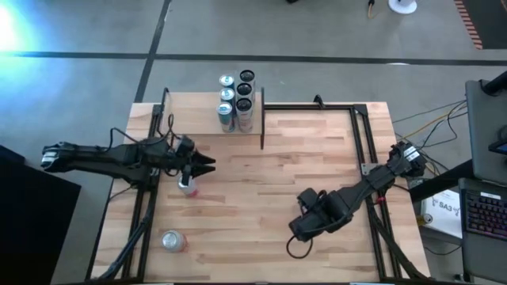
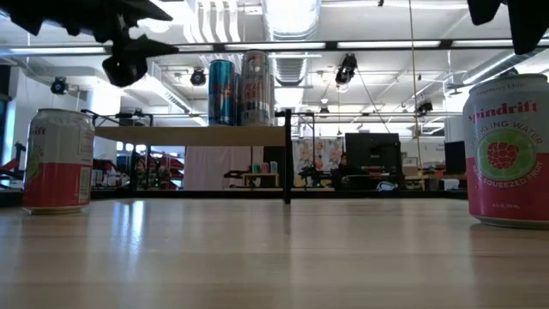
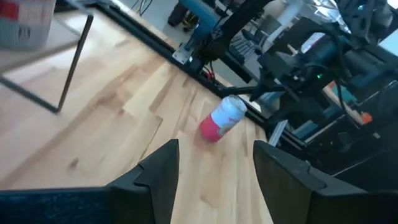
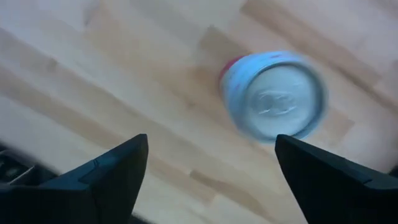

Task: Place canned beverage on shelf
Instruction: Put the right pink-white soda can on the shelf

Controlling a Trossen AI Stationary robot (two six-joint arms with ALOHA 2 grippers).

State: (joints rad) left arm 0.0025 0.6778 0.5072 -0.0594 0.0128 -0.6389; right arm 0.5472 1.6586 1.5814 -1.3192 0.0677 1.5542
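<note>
A white and pink can (image 2: 506, 150) stands upright on the table under my right gripper (image 4: 211, 149). That gripper is open and looks down on the can's top (image 4: 277, 96); in the high view the arm (image 1: 305, 226) hides the can. A second such can (image 1: 188, 186) stands just nearside of my half-open left gripper (image 1: 207, 164), which hangs above and beside it (image 2: 56, 159). A third can (image 1: 173, 241) stands near the front left. The shelf (image 2: 171, 135), with its dark end panel (image 1: 262, 127), stands at the far left and carries several cans (image 1: 238, 99).
Black rails run along the table's left and right sides (image 1: 363, 150). The left wrist view shows the can under the right arm (image 3: 221, 118) close to the right rail. Bare wood lies between the two arms at mid-table (image 1: 261, 182).
</note>
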